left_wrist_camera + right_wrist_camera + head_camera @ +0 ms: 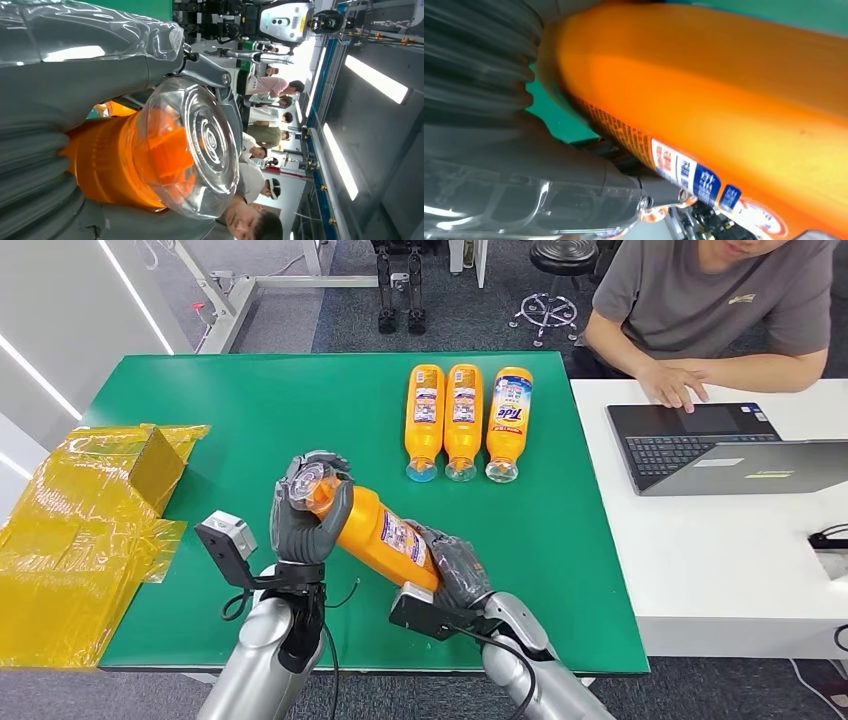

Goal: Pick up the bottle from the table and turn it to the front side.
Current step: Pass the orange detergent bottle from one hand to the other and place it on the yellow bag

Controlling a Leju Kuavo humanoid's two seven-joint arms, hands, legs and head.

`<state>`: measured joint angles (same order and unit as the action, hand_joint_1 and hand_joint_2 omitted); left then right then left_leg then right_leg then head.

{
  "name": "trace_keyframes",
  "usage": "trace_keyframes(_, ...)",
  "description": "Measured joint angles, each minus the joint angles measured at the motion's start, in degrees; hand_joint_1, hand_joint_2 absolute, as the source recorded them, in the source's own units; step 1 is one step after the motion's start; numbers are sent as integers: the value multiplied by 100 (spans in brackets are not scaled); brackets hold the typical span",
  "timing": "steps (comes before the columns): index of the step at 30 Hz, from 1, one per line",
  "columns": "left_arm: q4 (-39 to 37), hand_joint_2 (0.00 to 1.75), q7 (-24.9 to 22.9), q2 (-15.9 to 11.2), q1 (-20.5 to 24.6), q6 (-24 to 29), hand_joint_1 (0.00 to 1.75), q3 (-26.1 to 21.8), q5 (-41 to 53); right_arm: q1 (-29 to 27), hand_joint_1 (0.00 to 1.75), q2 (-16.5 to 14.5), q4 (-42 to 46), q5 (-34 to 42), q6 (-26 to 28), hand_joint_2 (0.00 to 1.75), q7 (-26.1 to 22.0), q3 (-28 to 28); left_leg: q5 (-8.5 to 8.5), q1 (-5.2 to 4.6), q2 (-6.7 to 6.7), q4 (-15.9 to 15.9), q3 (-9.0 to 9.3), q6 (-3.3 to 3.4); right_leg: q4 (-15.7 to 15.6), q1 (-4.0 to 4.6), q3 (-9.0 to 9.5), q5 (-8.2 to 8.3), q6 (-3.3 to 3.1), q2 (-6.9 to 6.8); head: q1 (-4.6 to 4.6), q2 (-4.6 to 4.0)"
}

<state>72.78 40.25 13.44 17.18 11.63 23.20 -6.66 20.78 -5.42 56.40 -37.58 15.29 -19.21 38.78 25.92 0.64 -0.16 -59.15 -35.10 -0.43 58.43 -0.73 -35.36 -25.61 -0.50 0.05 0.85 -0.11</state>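
Desk w/ green top, grey floor beyond it. White desk just right of green desk, carrying open laptop; person sits behind it, one hand on the keyboard. Crumpled yellow film-wrapped box on green desk's left edge, hanging past it. Stool base and frame legs on floor behind green desk.

Three orange bottles lie side by side at green desk's far side, caps toward robot; rightmost shows Tide label.

Task bottle is lifted above green desk's near edge, tilted, held by both. Left robot hand grips its clear cap end; right robot hand grips the base end, label partly showing between them.
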Motion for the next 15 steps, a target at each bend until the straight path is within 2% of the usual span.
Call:
trace_keyframes(1, -8, 175, 1, 0, 6, -14, 175, 16, 10, -23, 158, 1, 22, -20, 43, 175, 15, -8, 0, 0, 0, 0, 0, 0, 0, 0, 0, 0, 0, 0, 0, 0)
trace_keyframes(2, -15, 175, 1, 0, 12, -30, 175, 33, 19, -50, 127, 1, 50, -44, 88, 175, 27, -17, 0, 0, 0, 0, -1, 0, 0, 0, 0, 0, 0, 0, 0, 0)
trace_keyframes(4, -31, 175, 8, 3, 28, -51, 175, 61, 31, -106, 39, 1, 116, -101, 211, 175, 65, -41, 0, 0, 0, 0, -1, 0, 0, 0, 0, 0, 0, 0, 0, 0)
trace_keyframes(5, -37, 175, 15, 6, 38, -54, 175, 74, 39, -136, 12, 1, 153, -142, 302, 175, 92, -52, 1, 0, 0, 0, -1, 0, 0, 0, 0, -1, 0, -1, 0, 0)
trace_keyframes(6, -46, 175, 22, 10, 52, -53, 175, 85, 47, -169, 0, -1, 193, -178, 408, 175, 118, -61, 1, 0, -1, 0, -1, 0, 0, 0, 0, -1, 0, -1, 0, 0)
trace_keyframes(11, -124, 175, 8, 16, 143, -10, 175, 130, 95, -373, 0, -40, 455, -11, 924, 175, 80, -125, 0, 0, -1, 1, -1, 0, 0, 0, 0, -1, 0, -1, -1, 0)
trace_keyframes(15, -210, 175, 7, 17, 229, 45, 175, 146, 45, -491, 0, -48, 669, 348, 1303, 175, -237, -206, 0, 0, -1, 1, -1, 0, 0, 0, 0, 0, 0, -2, -1, 0)
